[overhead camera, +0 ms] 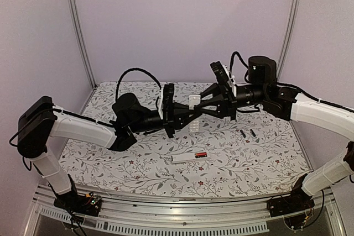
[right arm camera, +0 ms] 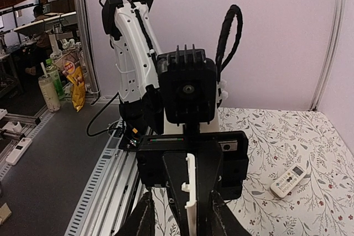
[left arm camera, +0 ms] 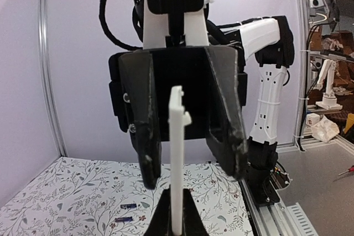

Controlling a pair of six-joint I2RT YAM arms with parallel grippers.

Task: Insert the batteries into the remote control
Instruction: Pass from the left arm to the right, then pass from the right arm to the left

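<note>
Above the middle of the desk (overhead camera: 265,161), clamped shut in the left gripper (left arm camera: 176,203): a thin white strip (left arm camera: 176,153), upright and edge-on, notched near its top, probably the remote's battery cover, though too slim a view to be sure. Straddled by the right gripper (left arm camera: 193,176), partly open, with fingers (left arm camera: 145,147) on either side and no contact with the strip as far as can be made out. Looks like a handover or re-grip of that strip between the two arms, with no battery in either gripper. Calls next for closing the right fingers squarely on the strip's flat faces before any release on the left. Down on the desk, nearer the arm bases: the white remote (overhead camera: 185,158), with a small red-and-black piece (overhead camera: 201,155) at one end; possibly a battery, seated or merely lying there, impossible to tell. Off to the right, well apart from the remote: two batteries (overhead camera: 242,134), slim and dark, lying loose near each other. Out of sight: the battery compartment. Cut off at the frame edge: the base of each wrist view's own fingers.
</note>
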